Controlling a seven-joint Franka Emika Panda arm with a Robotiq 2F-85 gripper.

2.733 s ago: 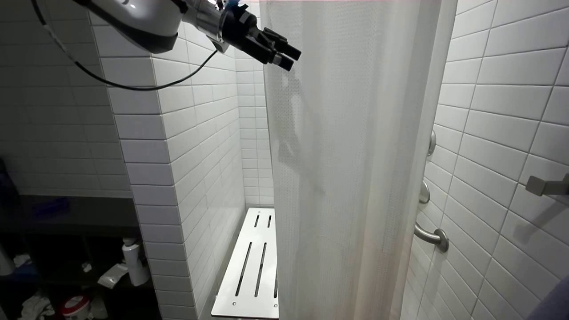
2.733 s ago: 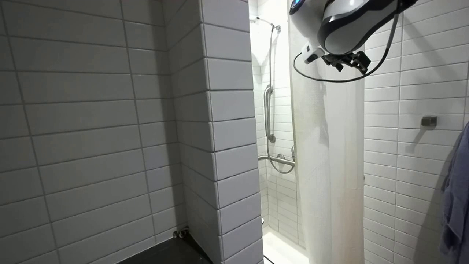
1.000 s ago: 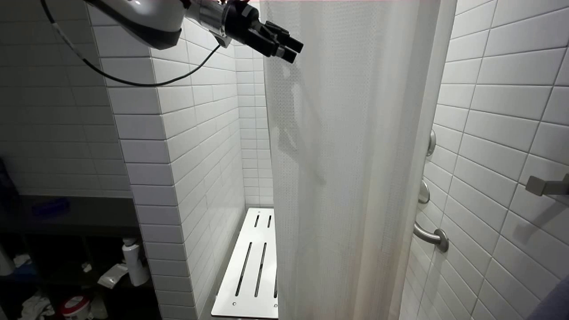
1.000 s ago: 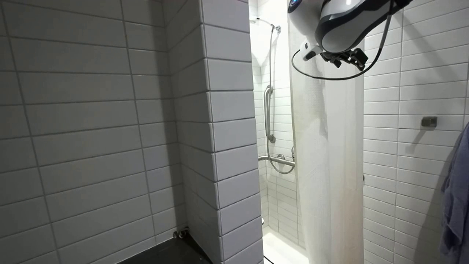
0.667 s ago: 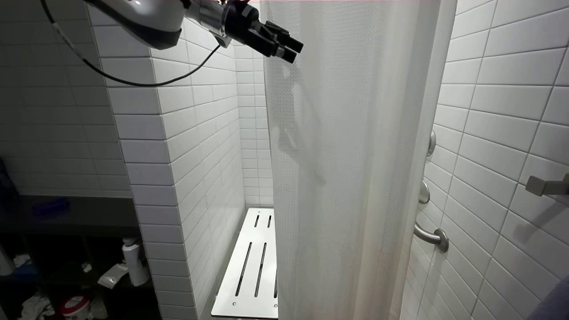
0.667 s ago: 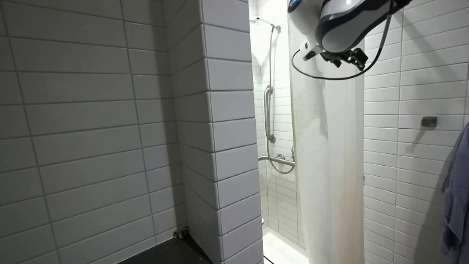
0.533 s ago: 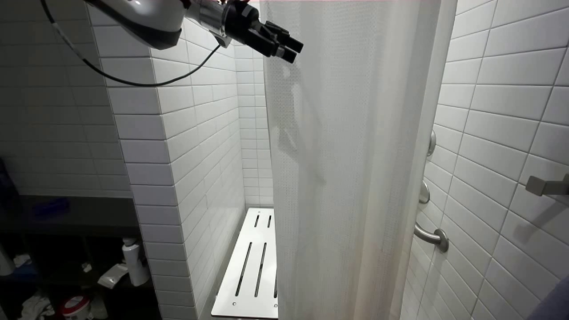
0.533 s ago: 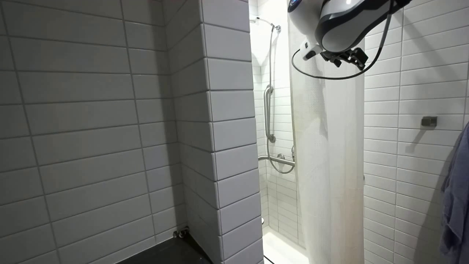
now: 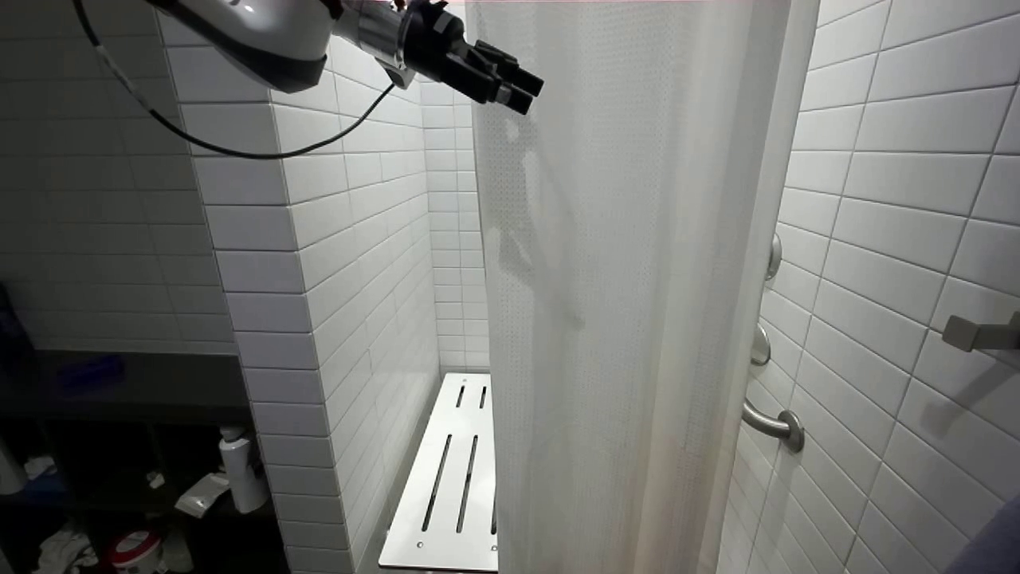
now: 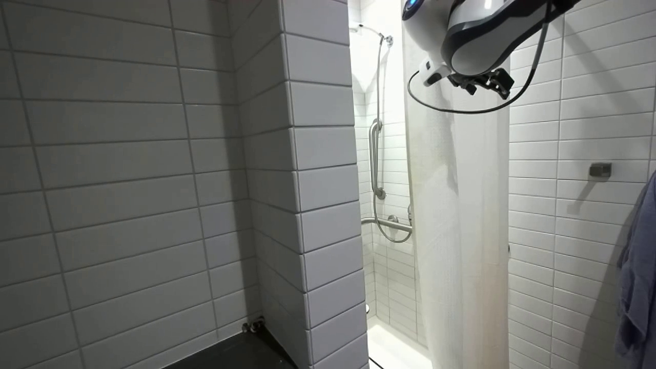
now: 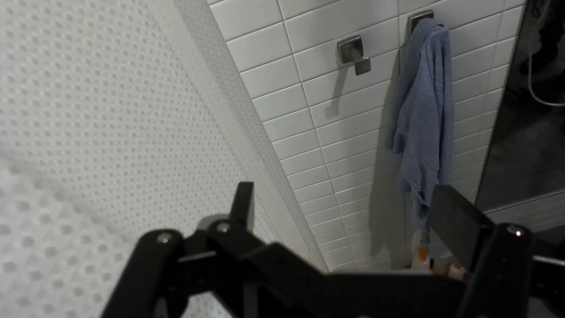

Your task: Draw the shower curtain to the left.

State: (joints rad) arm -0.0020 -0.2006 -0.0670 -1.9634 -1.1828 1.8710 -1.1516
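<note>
The shower curtain (image 9: 621,279) hangs as a tall white sheet with soft vertical folds, and the same curtain (image 10: 476,230) shows below the arm. Its left edge stands apart from the tiled pillar, leaving a gap. High up near that edge, my gripper (image 9: 526,92) overlaps the cloth in an exterior view; I cannot tell whether it touches. In the wrist view the gripper (image 11: 346,196) is open with its fingers wide apart and nothing between them. The dotted curtain (image 11: 154,132) fills the left there, behind and beside the left finger.
A tiled pillar (image 9: 295,319) borders the gap on the left. Behind the curtain's edge lies a slotted white bench (image 9: 454,486). A metal hook (image 11: 353,51) and a blue towel (image 11: 428,101) are on the wall. A dark shelf (image 9: 127,391) holds bottles.
Over the last few seconds my gripper has risen a little in an exterior view. In the last half second it has barely moved. The curtain looks the same.
</note>
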